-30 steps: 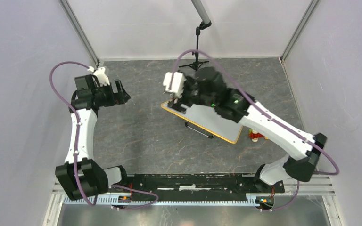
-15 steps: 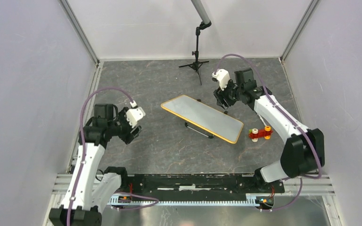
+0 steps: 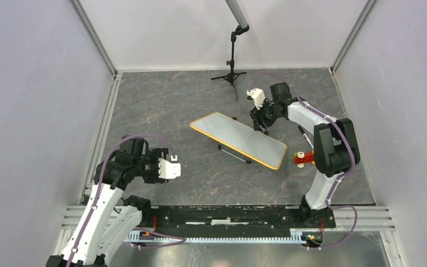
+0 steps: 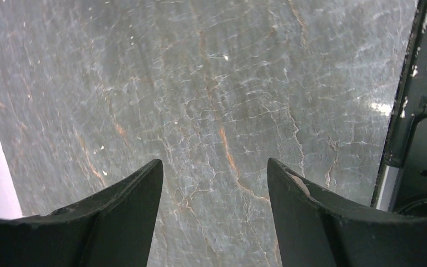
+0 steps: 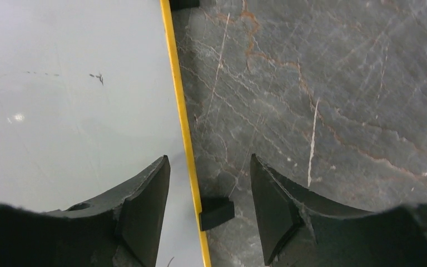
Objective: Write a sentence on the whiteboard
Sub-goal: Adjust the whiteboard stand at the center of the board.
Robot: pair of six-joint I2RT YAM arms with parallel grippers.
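Note:
The whiteboard (image 3: 239,139) lies flat in the middle of the table, white with a yellow-orange rim. No sentence shows on it; in the right wrist view its surface (image 5: 61,111) carries only faint small marks. My right gripper (image 3: 259,121) is open and empty at the board's far right edge. In the right wrist view the gripper (image 5: 208,161) has its jaws either side of the rim (image 5: 180,111), just above a black clip (image 5: 217,212). My left gripper (image 3: 167,171) is open and empty over bare table at the near left, also seen in the left wrist view (image 4: 214,167).
A small red-and-orange toy (image 3: 304,158) lies right of the board. A thin white stick (image 3: 305,136) with a black end lies beside my right forearm. A thin silver rod (image 3: 234,154) lies along the board's near edge. A tripod stand (image 3: 232,61) is at the back. The base rail (image 4: 417,111) is near my left gripper.
My left arm swung from the far left back toward the near left. My right arm pulled away from the board's left corner to its far right edge, uncovering the board.

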